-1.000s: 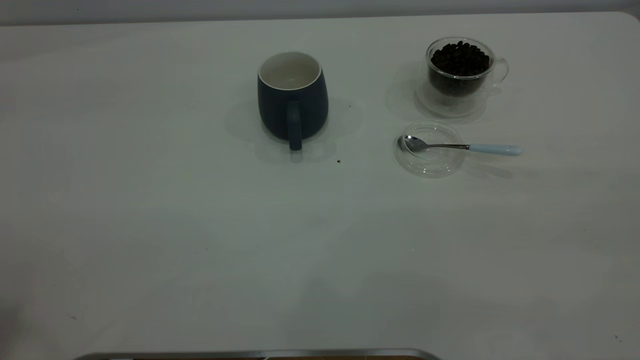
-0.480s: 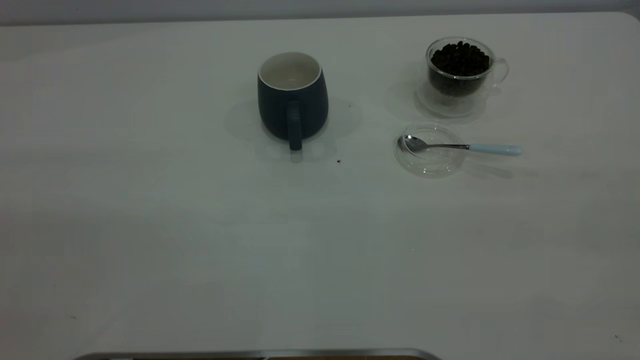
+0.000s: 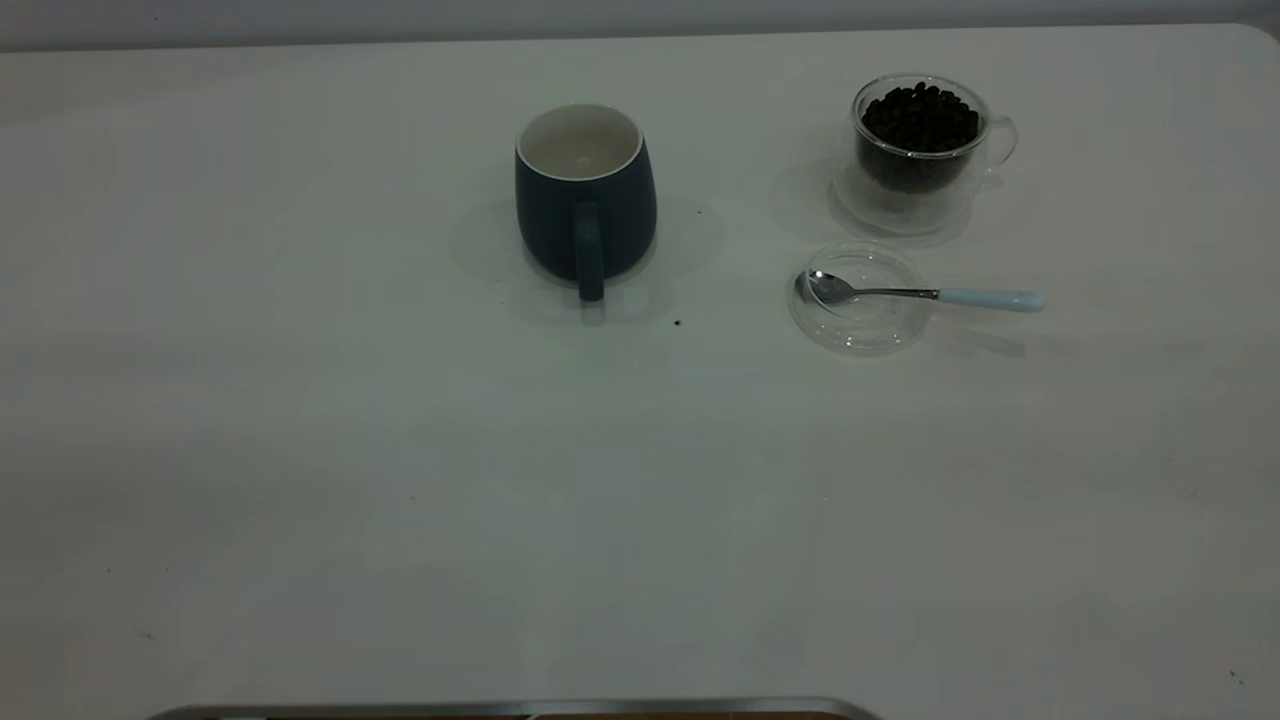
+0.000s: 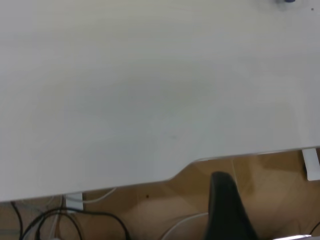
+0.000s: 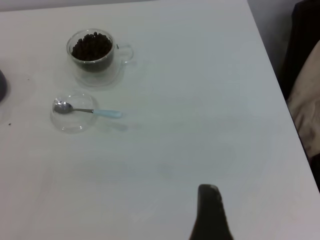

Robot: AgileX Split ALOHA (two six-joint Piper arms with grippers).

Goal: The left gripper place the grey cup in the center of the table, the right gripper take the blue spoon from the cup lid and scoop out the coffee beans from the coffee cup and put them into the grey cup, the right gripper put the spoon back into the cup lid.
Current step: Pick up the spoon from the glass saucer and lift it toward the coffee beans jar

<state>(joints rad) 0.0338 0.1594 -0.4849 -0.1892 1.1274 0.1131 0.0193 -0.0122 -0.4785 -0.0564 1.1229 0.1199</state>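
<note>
Three task pieces on the white counter (image 3: 300,450), grey cup (image 3: 585,195) upright at far centre, handle facing near; glass coffee cup (image 3: 920,140) of beans far right; blue spoon (image 3: 925,294) with bowl in the clear cup lid (image 3: 860,298), handle pointing right; left pincer (image 4: 227,205) off the counter's edge, right pincer (image 5: 210,212) over the counter, well apart from the spoon, spread of either cannot be told

One white desk (image 3: 300,450) holds four objects. There is one dark grey cup (image 3: 585,200), one clear glass coffee cup (image 3: 925,150) filled with many coffee beans (image 3: 920,118), one clear cup lid (image 3: 860,298), and one blue-handled spoon (image 3: 925,294). One stray dark speck (image 3: 677,323) lies on the desk.
</note>
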